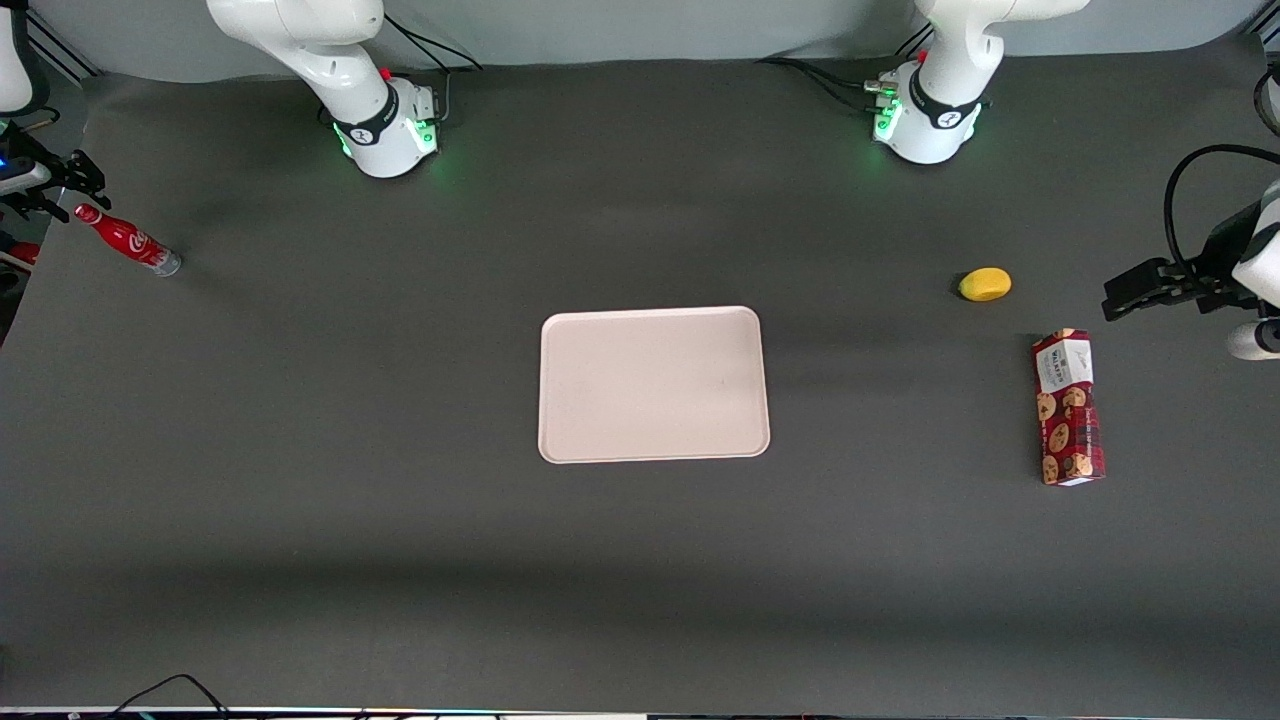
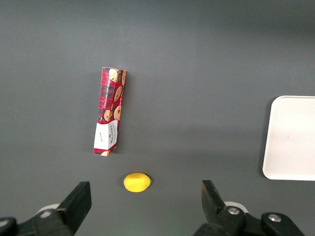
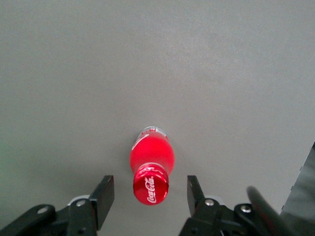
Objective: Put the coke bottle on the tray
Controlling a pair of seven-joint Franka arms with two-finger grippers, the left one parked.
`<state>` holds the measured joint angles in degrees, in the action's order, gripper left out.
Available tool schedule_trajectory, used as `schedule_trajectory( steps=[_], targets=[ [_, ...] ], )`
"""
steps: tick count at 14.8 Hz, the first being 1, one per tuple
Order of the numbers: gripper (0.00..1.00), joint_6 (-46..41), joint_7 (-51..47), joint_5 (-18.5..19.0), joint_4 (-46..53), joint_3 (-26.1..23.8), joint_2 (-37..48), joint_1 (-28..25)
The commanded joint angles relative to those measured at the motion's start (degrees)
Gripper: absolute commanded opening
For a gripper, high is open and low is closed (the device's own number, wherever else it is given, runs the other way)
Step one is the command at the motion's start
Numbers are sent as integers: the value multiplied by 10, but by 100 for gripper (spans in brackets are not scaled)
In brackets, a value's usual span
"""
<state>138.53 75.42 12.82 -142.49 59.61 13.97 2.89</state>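
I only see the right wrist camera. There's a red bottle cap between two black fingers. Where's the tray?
Observer: The tray lies mid-table, well off from the coke bottle toward the parked arm's end.
Operator: Is there stuff on the tray?
Observer: No, nothing lies on it yet.
Operator: Is anything else on the table?
Observer: Yes. A small yellow fruit and a cookie box lie toward the parked arm's end, the box nearer the front camera.
Operator: Where's my hand on the table?
Observer: The open hand hangs over the bottle right at the table's edge, at the working arm's end.
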Motion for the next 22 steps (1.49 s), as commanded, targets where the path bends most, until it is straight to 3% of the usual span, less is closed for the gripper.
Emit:
schedule_trajectory(
  steps=[1, 3, 8, 10, 15, 22],
  targets=[
    [61, 13, 30, -16, -1, 1, -11, 3],
    [55, 13, 30, -16, 0, 1, -11, 2],
    [14, 17, 41, -16, 0, 1, -13, 1],
    [6, 17, 41, -17, 0, 1, -13, -1],
    [0, -22, 33, -16, 20, -21, -6, -1],
    [0, -299, -68, -17, 199, -192, 24, 0]
  ],
)
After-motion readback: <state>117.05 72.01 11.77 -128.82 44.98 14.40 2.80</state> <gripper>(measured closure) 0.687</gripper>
